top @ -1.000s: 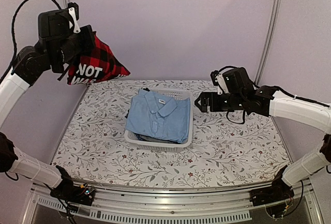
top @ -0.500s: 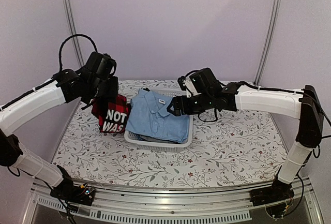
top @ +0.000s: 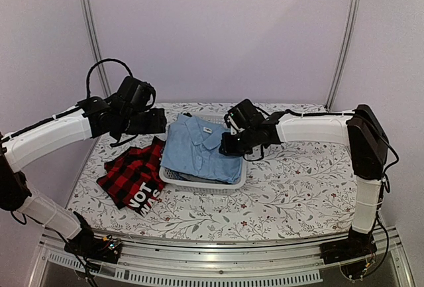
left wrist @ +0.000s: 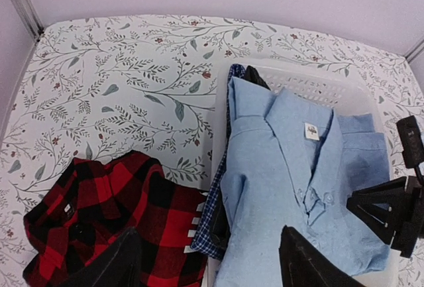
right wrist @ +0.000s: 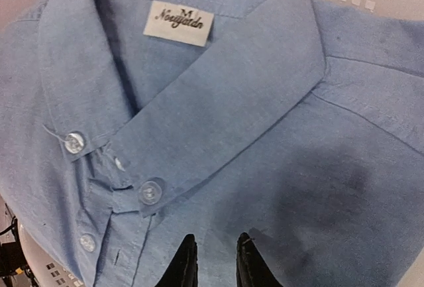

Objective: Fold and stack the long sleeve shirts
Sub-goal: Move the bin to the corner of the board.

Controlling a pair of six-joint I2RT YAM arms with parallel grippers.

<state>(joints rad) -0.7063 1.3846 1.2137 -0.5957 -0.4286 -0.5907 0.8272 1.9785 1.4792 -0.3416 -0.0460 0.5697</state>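
Note:
A red-and-black check long sleeve shirt (top: 132,177) (left wrist: 112,201) with white letters lies crumpled on the table, left of the basket. My left gripper (top: 159,122) (left wrist: 209,267) hovers open above the basket's left edge, with nothing between its fingers. A folded light-blue long sleeve shirt (top: 202,148) (right wrist: 232,101) lies on top in the white basket (top: 199,184). My right gripper (top: 228,144) (right wrist: 213,264) hovers just above it below the collar. Its fingers are nearly together with nothing between them.
A dark blue checked shirt (left wrist: 212,214) lies under the light-blue one and hangs over the basket's left rim. The flower-patterned table (top: 298,187) ends at lilac walls behind and at the sides. Two metal posts stand at the back corners.
My left arm came down from high left and opened, letting the red check shirt drop onto the table. My right arm reached left over the blue shirt and closed.

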